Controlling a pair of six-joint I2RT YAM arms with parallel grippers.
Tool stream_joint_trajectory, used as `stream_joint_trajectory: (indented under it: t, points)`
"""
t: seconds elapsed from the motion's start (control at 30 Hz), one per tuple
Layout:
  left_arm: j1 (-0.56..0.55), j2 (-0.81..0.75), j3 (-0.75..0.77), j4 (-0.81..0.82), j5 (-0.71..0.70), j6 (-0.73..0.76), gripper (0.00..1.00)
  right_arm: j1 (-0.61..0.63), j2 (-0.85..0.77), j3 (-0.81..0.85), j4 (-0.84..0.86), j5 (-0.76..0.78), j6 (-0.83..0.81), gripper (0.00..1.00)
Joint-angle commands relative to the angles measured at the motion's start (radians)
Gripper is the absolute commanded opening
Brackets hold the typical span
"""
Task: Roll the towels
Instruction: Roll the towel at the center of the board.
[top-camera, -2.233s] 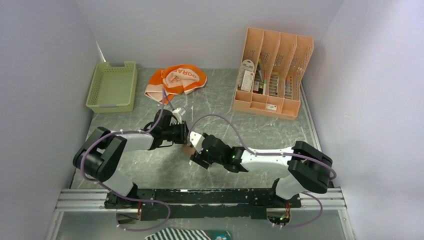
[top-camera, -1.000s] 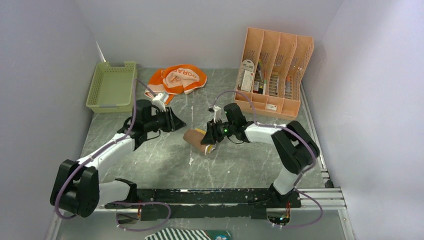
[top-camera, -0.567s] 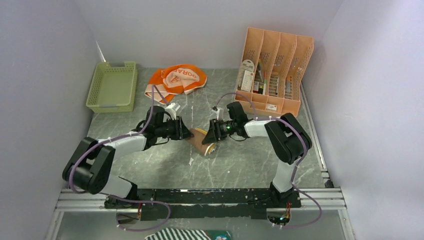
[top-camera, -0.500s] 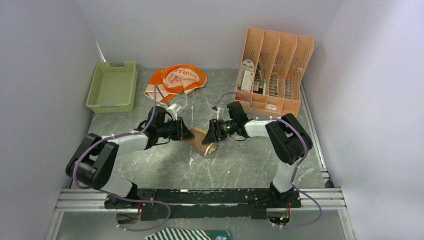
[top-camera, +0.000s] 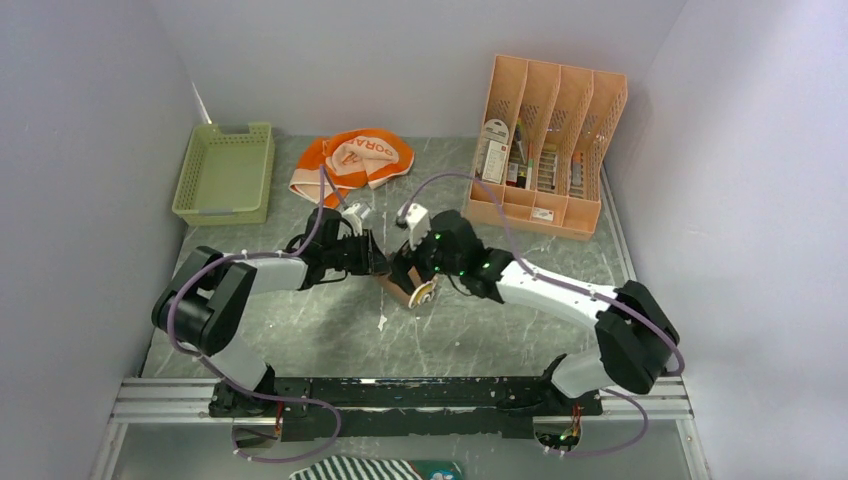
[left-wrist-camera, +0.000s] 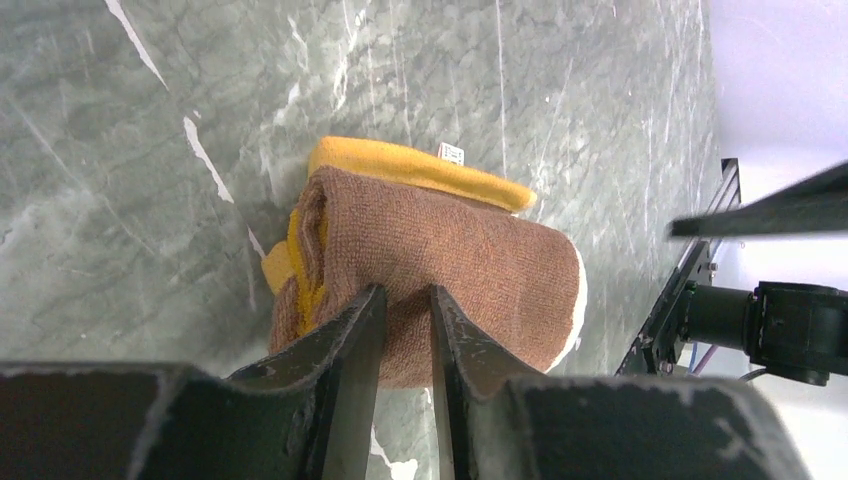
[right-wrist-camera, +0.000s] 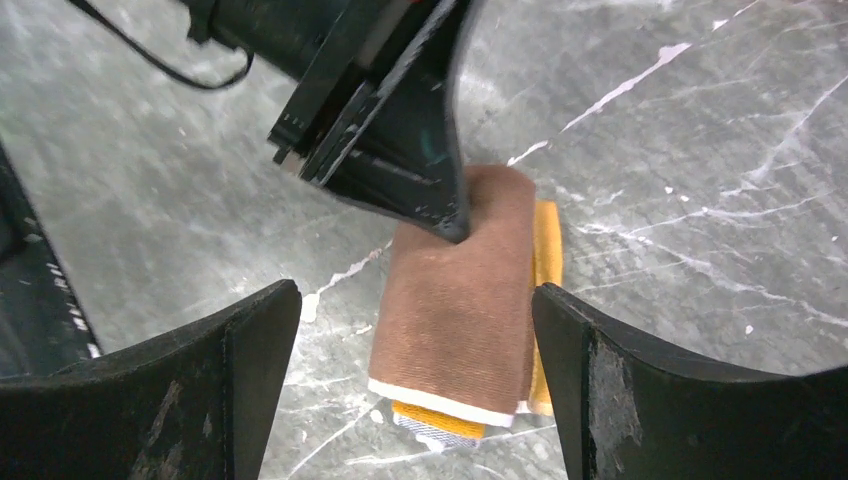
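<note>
Holding the right claw (right-wrist-camera: 412, 293) spread wide, straight above the rolled towel (right-wrist-camera: 455, 300). Hanging one finger out past each side of the rolled towel and touching nothing with either one.

Resting the left claw (left-wrist-camera: 405, 300) against the left end of the rolled towel. Holding its two fingers (left-wrist-camera: 345, 345) close together, with only a thin gap showing between them. Touching the brown cloth with both tips. Not being able to tell if any cloth is nipped in that thin gap.

Lying on its side on the grey stone-look table (top-camera: 300, 330), between the two claws. Showing brown on the outside and yellow on the inside. Poking a yellow edge (left-wrist-camera: 420, 165) out along the side away from the left claw, with a tiny white tag (left-wrist-camera: 451, 152) on it. Showing a white stripe at the end away from the left claw.

Lying well behind the rolled towel and a bit to its left, near the back wall: the big orange towel (top-camera: 355, 158). Sitting all bunched up and not rolled, with letters showing on its pale middle.

Sitting further off to the left of the rolled towel, beside the orange towel: a pale green basket (top-camera: 225, 172).

Standing behind the rolled towel on the right: a peach rack (top-camera: 545, 150), with small things tucked in its slots.
</note>
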Motion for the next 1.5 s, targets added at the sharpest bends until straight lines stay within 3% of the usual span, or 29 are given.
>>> stream_joint_trajectory:
  t: [0.0, 0.53, 0.87, 1.17, 1.33, 1.47]
  points:
    - [-0.008, 0.034, 0.045, 0.018, -0.002, 0.014, 0.35, 0.099, 0.077, 0.007, -0.067, 0.273, -0.114, 0.87]
    - [-0.009, 0.095, 0.147, -0.071, -0.008, 0.043, 0.35, 0.231, 0.254, 0.072, -0.066, 0.502, -0.133, 0.86]
    - [-0.009, 0.114, 0.16, -0.087, -0.01, 0.044, 0.34, 0.223, 0.293, 0.098, -0.083, 0.614, 0.014, 0.69]
    - [0.047, -0.081, 0.132, -0.106, -0.028, -0.005, 0.4, 0.097, 0.25, 0.037, -0.027, 0.34, 0.119, 0.52]
    - [0.081, -0.266, 0.088, -0.134, -0.069, -0.027, 0.5, -0.001, 0.232, -0.009, 0.029, 0.155, 0.179, 0.5]
    - [0.079, -0.323, 0.008, -0.094, -0.032, -0.095, 0.55, -0.064, 0.225, -0.045, 0.087, 0.025, 0.234, 0.49]
